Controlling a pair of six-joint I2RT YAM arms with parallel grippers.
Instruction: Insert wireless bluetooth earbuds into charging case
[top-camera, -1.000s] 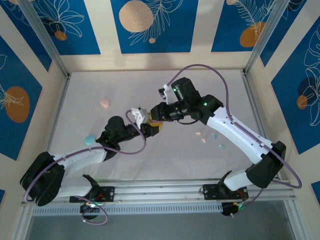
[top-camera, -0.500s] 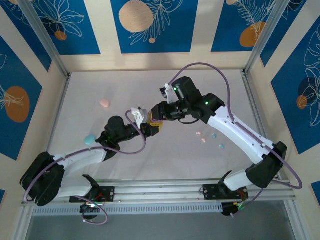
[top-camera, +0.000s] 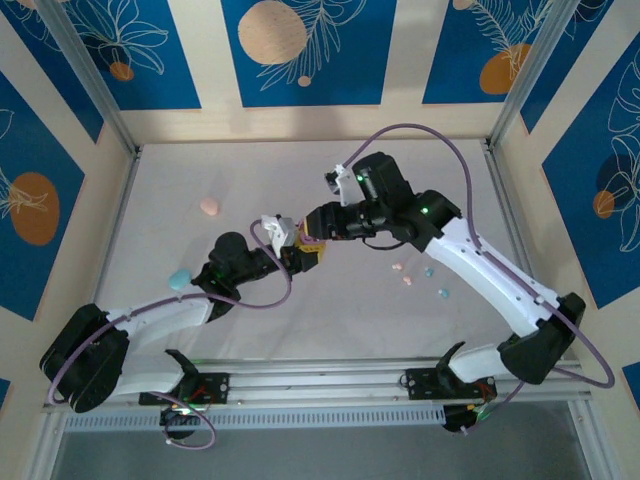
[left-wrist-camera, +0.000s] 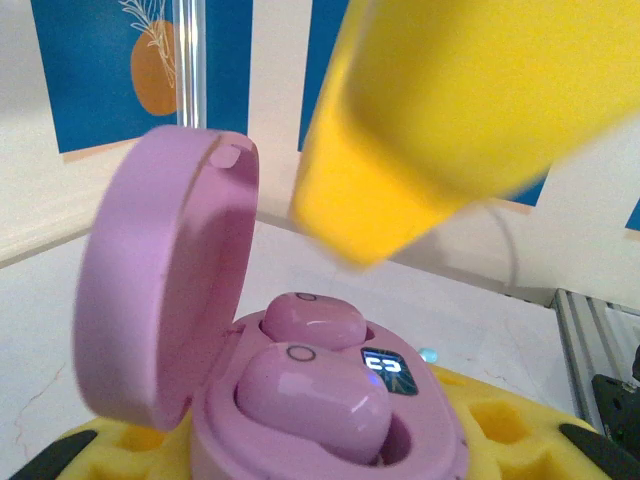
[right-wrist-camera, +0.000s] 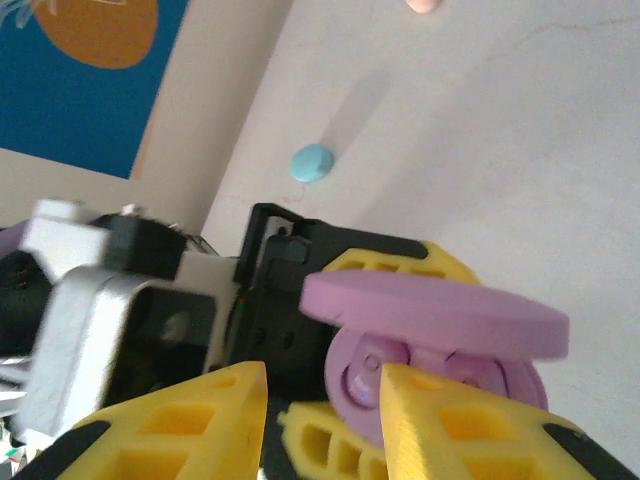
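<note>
The left tool (top-camera: 306, 254) is clamping the open purple case (left-wrist-camera: 170, 290), two earbuds (left-wrist-camera: 312, 398) sitting inside; the right tool (right-wrist-camera: 322, 372) is hovering close over it, fingers apart, empty; loose earbuds (top-camera: 408, 281), a pink case (top-camera: 209, 206) and a blue case (top-camera: 179, 279) are lying on the tabletop (top-camera: 350, 320).

We are locating two earbuds (left-wrist-camera: 312, 402) inside the case (left-wrist-camera: 160, 290); loose earbuds (top-camera: 407, 280) are lying to its right on the table (top-camera: 350, 325).

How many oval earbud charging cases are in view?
3. A pink oval case lies at the table's far left, a light blue one beside the left arm, an open purple one in the left hand. Others could be hidden.
</note>
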